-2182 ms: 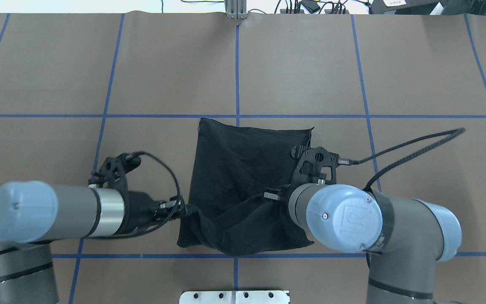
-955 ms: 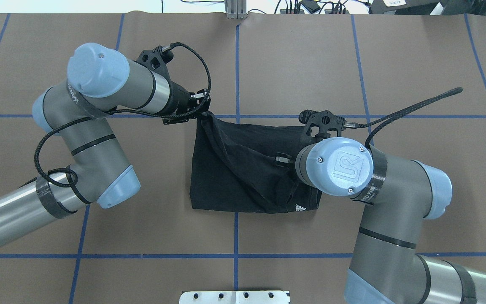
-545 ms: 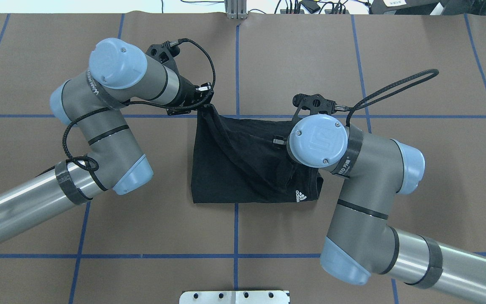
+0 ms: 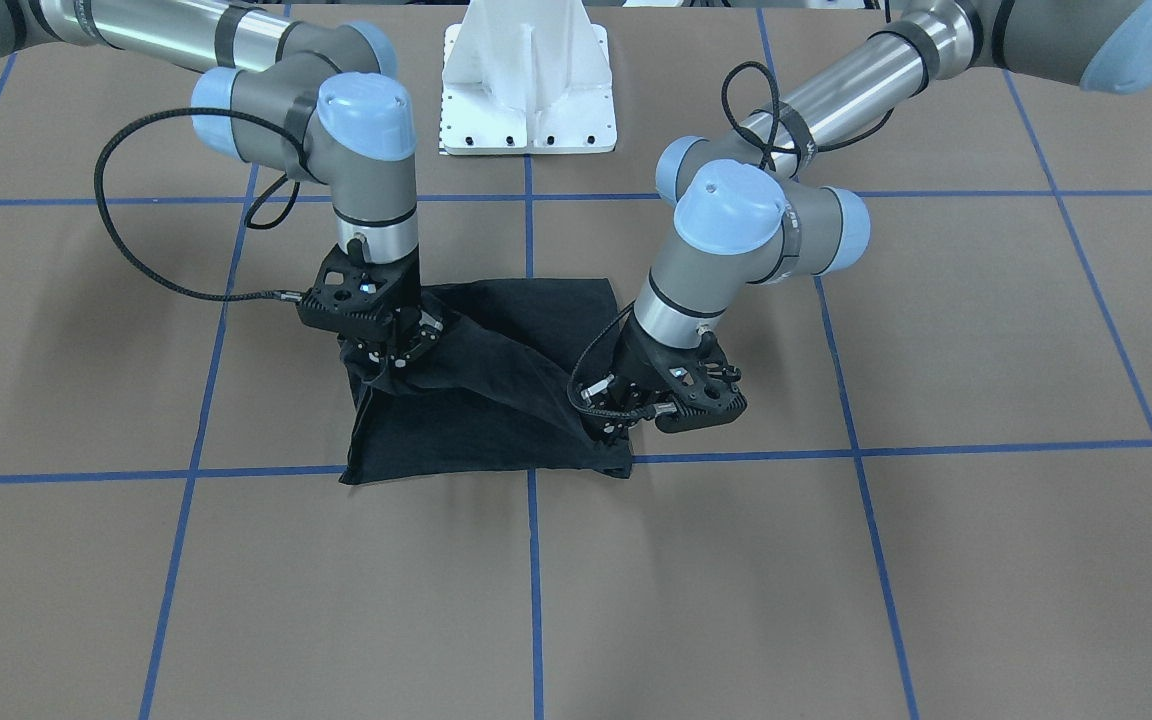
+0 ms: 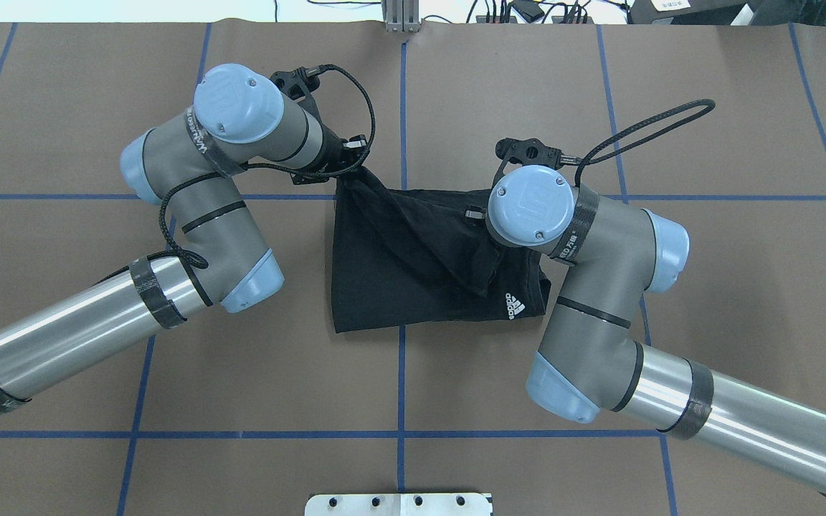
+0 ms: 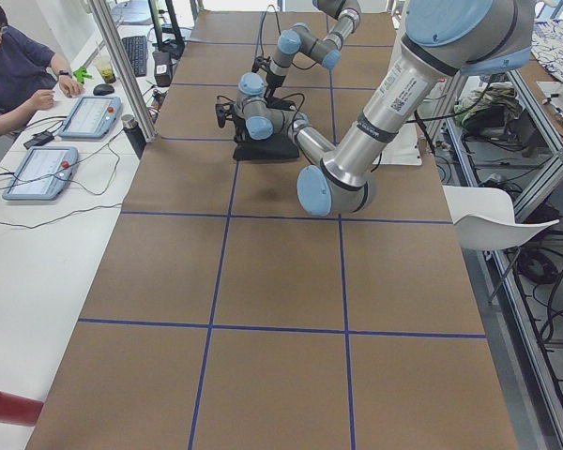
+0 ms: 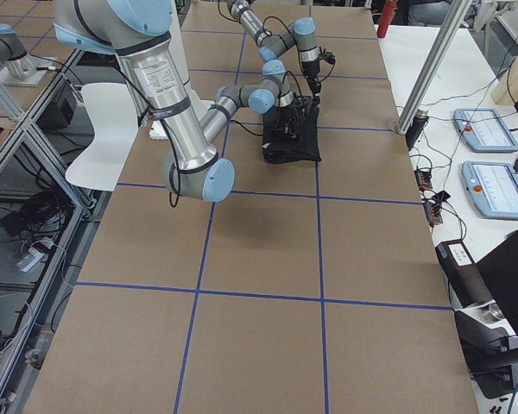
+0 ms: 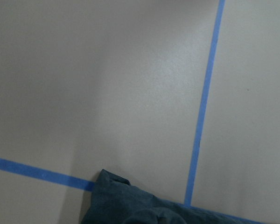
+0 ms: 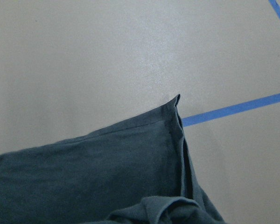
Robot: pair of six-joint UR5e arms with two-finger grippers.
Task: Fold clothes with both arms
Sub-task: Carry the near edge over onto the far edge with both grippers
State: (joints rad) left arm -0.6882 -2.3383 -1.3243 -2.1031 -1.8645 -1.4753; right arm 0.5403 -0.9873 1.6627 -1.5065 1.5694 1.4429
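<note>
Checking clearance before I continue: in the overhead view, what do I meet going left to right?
Left arm → left tool, pinching a shirt corner → T-shirt → right arm. The right tool is hidden under its wrist there.

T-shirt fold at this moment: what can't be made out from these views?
- Right gripper fingertips: overhead, under its own wrist cap; front-facing, black against the black T-shirt.
- Left gripper fingertips: partly hidden in the overhead view.
- Shirt's graphic: shows nowhere; only the Adidas logo does.
- Side views: grippers and shirt too small.
- Wrist views: only cloth corners and table, no fingers.
</note>
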